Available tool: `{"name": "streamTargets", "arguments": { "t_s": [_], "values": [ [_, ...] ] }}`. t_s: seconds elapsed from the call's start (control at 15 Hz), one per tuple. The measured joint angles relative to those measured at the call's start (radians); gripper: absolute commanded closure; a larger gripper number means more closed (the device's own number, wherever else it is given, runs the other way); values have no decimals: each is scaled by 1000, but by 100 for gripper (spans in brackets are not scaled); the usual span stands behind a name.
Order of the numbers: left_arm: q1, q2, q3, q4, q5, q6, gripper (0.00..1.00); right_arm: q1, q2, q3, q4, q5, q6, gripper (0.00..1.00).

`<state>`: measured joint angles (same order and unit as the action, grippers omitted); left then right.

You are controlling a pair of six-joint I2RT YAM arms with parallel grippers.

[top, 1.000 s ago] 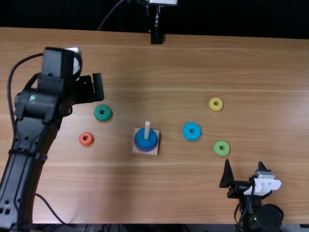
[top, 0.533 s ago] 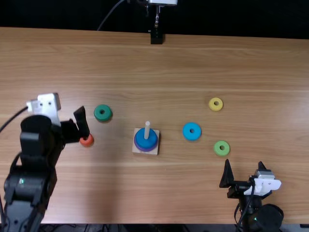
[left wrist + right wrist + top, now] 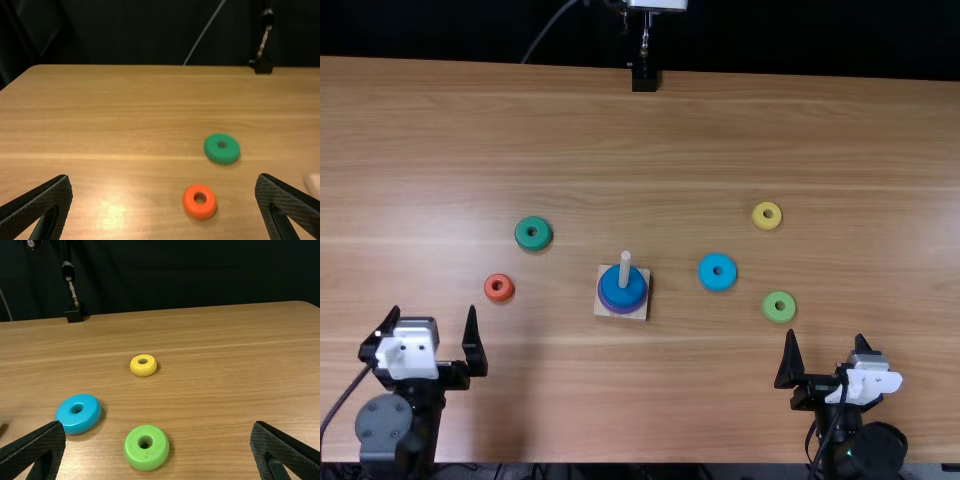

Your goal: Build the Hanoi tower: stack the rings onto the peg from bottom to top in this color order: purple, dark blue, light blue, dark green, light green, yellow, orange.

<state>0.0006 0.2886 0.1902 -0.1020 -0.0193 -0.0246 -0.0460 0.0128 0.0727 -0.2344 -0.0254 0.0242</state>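
My left gripper (image 3: pixel 432 322) stands open near the table's front left, below the orange ring (image 3: pixel 499 288); in its wrist view the open left gripper (image 3: pixel 164 200) has nothing between its fingers. My right gripper (image 3: pixel 826 350) is open at the front right, likewise the right gripper (image 3: pixel 157 445) in its wrist view. The peg (image 3: pixel 625 268) on its square base carries a dark blue ring (image 3: pixel 623 292) over a purple ring (image 3: pixel 622 309). The dark green ring (image 3: pixel 533 233) lies at left; the light blue ring (image 3: pixel 718 271), light green ring (image 3: pixel 779 307) and yellow ring (image 3: pixel 767 215) lie right of the peg.
A black stand (image 3: pixel 644 76) with a metal rod is at the far edge of the wooden table (image 3: pixel 880 150). A dark cable runs beside the left arm.
My left gripper has pulled back from beside the dark green ring toward the near left, and its fingers now show spread apart. The right arm and the rings have stayed in place.
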Motion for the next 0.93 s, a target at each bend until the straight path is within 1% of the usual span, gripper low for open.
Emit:
{"name": "streamTargets", "arguments": {
  "t_s": [0.13, 0.4, 0.93],
  "values": [
    [0, -103, -88, -5, 0, 21, 0, 0, 0, 0, 0, 0, 0, 0],
    [-1, -256, -153, -13, 0, 25, 0, 0, 0, 0, 0, 0, 0, 0],
    [0, -277, -111, -155, 1, 26, 0, 0, 0, 0, 0, 0, 0, 0]
  ]
}}
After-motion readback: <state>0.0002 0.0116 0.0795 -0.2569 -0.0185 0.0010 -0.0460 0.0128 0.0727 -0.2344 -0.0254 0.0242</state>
